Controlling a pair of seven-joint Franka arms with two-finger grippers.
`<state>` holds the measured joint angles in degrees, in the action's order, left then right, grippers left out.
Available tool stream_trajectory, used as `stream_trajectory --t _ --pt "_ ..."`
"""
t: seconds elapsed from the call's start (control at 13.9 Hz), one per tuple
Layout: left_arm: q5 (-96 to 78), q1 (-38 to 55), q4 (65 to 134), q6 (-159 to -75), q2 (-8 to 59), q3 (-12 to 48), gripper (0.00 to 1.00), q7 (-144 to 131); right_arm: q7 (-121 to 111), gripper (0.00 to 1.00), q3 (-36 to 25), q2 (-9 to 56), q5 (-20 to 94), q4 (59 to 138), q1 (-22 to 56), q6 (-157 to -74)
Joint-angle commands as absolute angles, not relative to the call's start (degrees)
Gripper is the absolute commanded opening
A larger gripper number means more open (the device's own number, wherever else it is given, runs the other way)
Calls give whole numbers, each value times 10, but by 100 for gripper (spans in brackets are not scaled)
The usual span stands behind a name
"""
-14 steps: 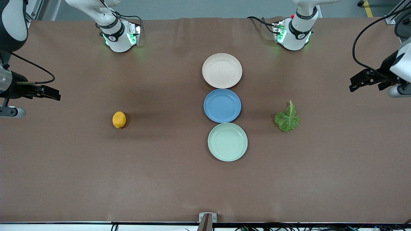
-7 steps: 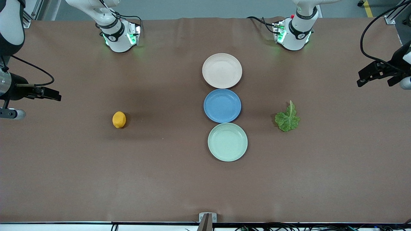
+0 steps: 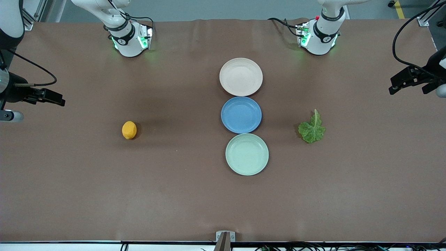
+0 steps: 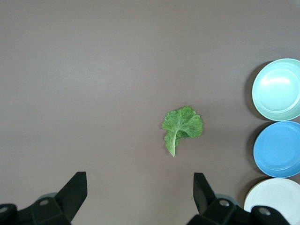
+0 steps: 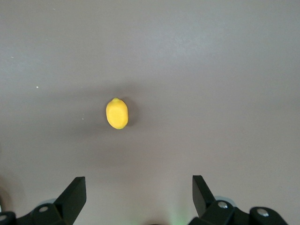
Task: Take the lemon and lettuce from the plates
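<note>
Even overhead light — soft shadows, perhaps slight blur.

A wide table (image 3: 195, 195) covered in plain brown sheeting fills nearly the whole front view, lit evenly with soft shadows. Along its farther edge runs a strip of grey floor (image 3: 216, 9) with a yellow line (image 3: 399, 9) toward the left arm's end. At the nearer edge sit a small metal bracket (image 3: 225, 237), a white rail and a tangle of dark cables (image 3: 313, 247)

My front camera looks down across the table (image 3: 104, 195); each high wrist camera faces straight down onto it.
</note>
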<state>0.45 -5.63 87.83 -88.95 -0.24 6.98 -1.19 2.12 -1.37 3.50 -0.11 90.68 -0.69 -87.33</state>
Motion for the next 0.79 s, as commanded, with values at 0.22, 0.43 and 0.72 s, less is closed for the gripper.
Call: stream_trajectory --t 0.22,0.43,0.72 --pt "-4 -57 861 -877 6 71 100 -6 17 100 -14 -54 1 1004 3 -920" --pt "-4 -58 861 -878 7 71 100 -3 17 100 -15 -77 1 1022 4 -923" --pt "-4 -58 861 -878 8 70 100 -3 17 100 -15 -80 0 1023 2 -929"
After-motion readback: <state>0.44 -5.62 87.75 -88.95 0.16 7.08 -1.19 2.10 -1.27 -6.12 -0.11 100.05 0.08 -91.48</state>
